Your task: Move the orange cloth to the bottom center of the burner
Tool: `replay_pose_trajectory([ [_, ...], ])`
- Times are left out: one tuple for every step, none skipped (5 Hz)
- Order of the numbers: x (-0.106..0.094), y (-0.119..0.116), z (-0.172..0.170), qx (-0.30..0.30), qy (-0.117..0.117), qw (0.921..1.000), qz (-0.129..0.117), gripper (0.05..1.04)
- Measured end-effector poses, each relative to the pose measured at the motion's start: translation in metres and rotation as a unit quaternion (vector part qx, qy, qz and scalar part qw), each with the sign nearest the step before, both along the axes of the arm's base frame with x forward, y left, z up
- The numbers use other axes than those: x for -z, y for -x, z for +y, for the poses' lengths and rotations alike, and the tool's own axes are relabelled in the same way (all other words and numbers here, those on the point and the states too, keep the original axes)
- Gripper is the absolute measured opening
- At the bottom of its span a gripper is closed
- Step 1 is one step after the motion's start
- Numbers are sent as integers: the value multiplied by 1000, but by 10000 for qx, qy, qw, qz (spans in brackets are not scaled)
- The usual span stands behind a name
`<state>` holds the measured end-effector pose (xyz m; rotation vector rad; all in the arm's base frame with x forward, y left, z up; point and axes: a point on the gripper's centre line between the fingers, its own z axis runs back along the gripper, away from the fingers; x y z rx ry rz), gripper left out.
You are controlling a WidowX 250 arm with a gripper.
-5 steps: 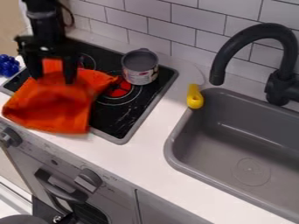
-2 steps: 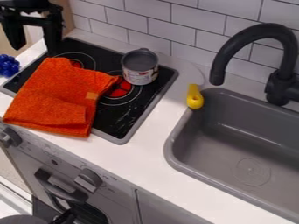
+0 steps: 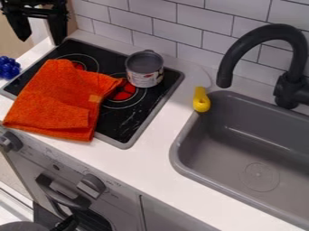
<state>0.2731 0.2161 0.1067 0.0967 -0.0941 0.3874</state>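
On the stovetop point(image 3: 124, 118), the orange cloth point(image 3: 60, 101) slants lengthwise toward lower left (gripper point(image 3: 40, 35) spread wide).

The white counter point(image 3: 151, 155) has a black stovetop point(image 3: 124, 124) at left. On the stovetop, the orange cloth point(image 3: 57, 101) sprawls leftward and past the near rim, while a metal can point(image 3: 145, 72) stands far right. A blue bumpy object point(image 3: 8, 68) lies left of the stovetop, a yellow object point(image 3: 201, 101) by the sink point(image 3: 208, 135).

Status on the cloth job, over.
Gripper open, raised above the stove's upper left. Orange cloth released, lying across burner's front left, overhanging edge. Can beside it, on the burner.
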Motion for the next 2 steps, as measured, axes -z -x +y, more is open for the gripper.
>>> replay_pose_trajectory([
  [6, -18, 11, -41, 62, 9996, -277, 1000],
  [17, -32, 11, -194, -117, 9995, -238, 1000],
])
